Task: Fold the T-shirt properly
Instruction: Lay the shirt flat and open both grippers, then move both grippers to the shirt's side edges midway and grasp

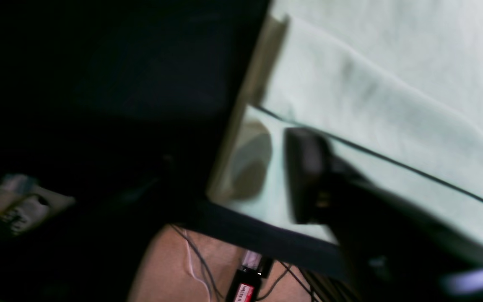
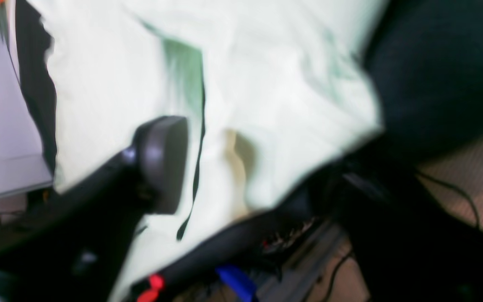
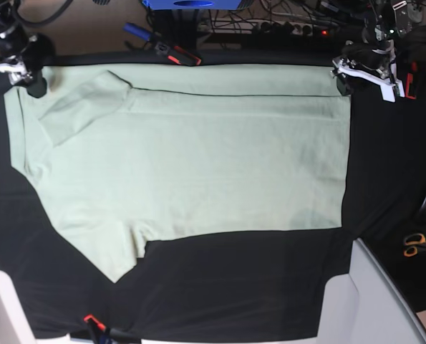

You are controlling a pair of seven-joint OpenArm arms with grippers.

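The T-shirt (image 3: 191, 158) is found spread on the black cloth (image 3: 234, 287), its far long edge already turned inward as a narrow band. The left gripper (image 3: 363, 72) stands at the far hem corner and the right gripper (image 3: 16, 72) at the far shoulder corner. Each wrist view shows one finger clear of the fabric; jaw width cannot be told through blur, and nothing appears held. In judgement, both arms should be lifted straight clear so the laid fold is not dragged.
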